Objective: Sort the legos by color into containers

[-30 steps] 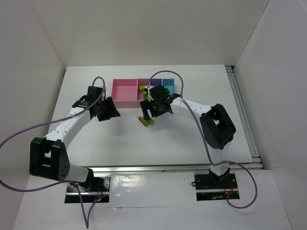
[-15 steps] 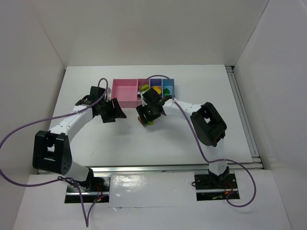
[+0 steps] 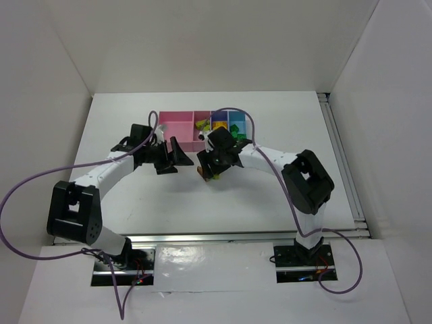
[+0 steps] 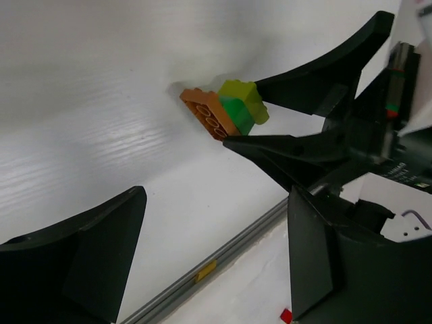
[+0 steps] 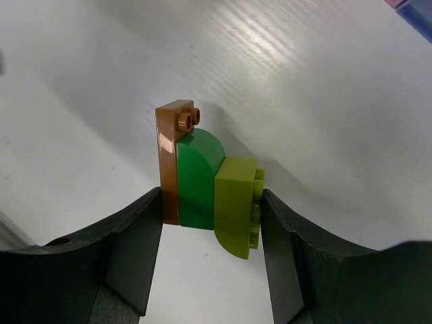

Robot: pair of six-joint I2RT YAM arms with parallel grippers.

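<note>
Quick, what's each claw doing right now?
Left claw: open, holding nothing.
Right claw: closed on the stuck-together legos.

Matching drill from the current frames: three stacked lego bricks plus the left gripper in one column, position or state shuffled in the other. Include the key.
Things
1. red-brown flat plastic brick
2. dark green curved plastic brick
3. yellow-green plastic brick
4. left gripper

Places or states
A. middle of the stack
B. fingers wide apart, nothing between them
C. image-right end of the stack, right wrist view
D. image-left end of the stack, right wrist view

Pairs: 1-D, 2-A, 3-C, 4-B
</note>
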